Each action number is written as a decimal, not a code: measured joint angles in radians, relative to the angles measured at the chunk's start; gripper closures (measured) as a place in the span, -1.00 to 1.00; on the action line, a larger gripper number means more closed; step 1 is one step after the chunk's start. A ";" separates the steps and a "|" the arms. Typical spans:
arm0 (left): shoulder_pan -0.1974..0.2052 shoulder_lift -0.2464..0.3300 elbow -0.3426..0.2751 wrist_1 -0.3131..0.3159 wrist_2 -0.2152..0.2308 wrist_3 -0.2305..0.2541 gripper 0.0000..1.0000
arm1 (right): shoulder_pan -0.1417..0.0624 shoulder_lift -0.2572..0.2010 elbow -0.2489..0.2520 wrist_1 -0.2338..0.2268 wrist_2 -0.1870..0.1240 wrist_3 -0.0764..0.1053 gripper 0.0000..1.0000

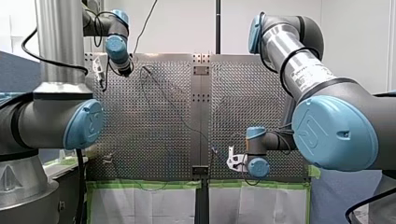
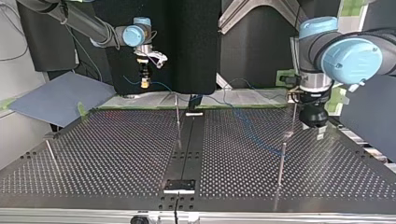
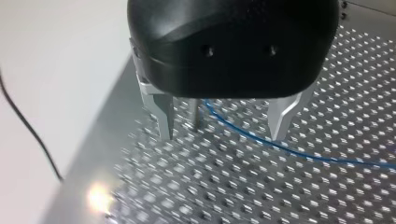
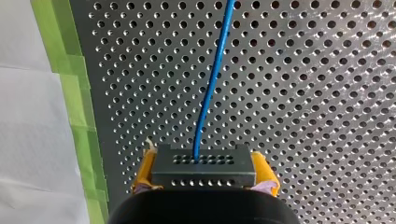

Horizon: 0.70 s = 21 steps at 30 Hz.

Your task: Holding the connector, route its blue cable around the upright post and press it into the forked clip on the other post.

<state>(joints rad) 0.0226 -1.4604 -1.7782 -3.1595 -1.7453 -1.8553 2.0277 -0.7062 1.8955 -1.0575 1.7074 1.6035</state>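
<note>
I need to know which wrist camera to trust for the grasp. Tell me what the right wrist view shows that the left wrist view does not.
Only the right wrist view: my right gripper, yellow-padded, shut on the dark connector, and green tape bordering the perforated table. Only the left wrist view: my left gripper, open, its metal fingers either side of a thin post. Both: the blue cable over the perforated table.

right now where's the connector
The connector is clamped between my right gripper's yellow pads, at the top view's left, near the green tape along the table's edge; its blue cable runs ahead over the perforated surface.
</note>
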 joint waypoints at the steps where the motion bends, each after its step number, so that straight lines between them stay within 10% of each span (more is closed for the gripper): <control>1: -0.001 0.009 0.008 -0.009 0.001 0.005 -1.00 | 0.000 0.000 0.000 0.000 -0.001 0.000 0.97; 21: -0.049 0.198 0.072 -0.199 0.114 0.075 -1.00 | 0.000 0.000 0.000 0.002 -0.012 0.001 0.97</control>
<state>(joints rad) -0.0267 -1.2621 -1.7060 -3.3589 -1.6311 -1.7800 2.0275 -0.7061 1.8954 -1.0551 1.6956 1.6042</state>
